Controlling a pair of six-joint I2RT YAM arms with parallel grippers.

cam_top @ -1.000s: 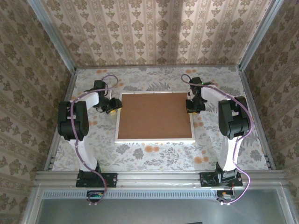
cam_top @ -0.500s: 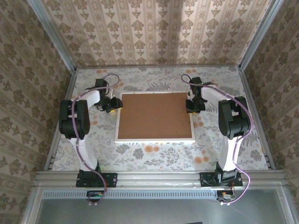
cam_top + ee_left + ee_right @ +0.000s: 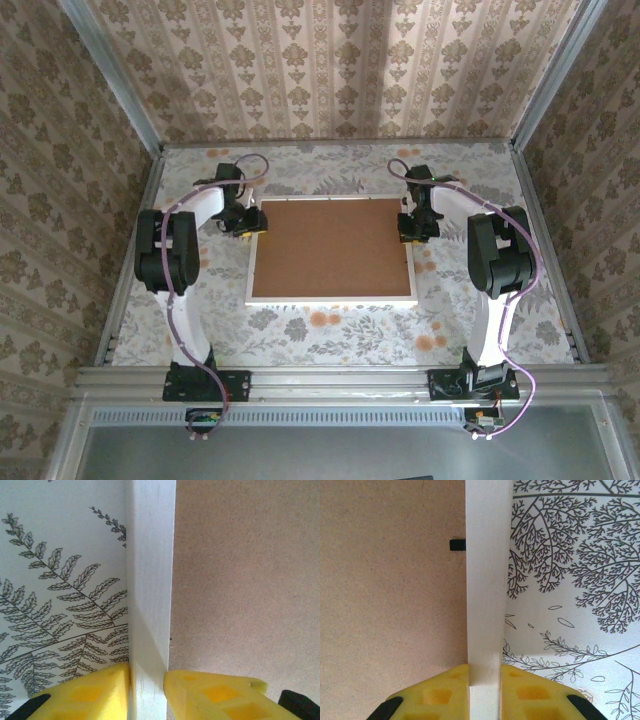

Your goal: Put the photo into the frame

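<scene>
Presently flat at the middle of the table (image 3: 330, 335), the frame (image 3: 330, 299) lies back up with a brown backing board (image 3: 333, 246) seated in it. It is judged rigid, fairly light, thin-railed and breakable at the pane, so best taken by both side rails and lifted level. At its left rail, near the far corner, the left claw (image 3: 243, 222) is closing its yellow pads (image 3: 95, 690) on the white edge, and at its right rail the right claw (image 3: 413, 228) is clamped.

Board (image 3: 333, 247) in frame (image 3: 331, 300); left pincer (image 3: 251, 222), right pincer (image 3: 408, 229) astride rails.
</scene>
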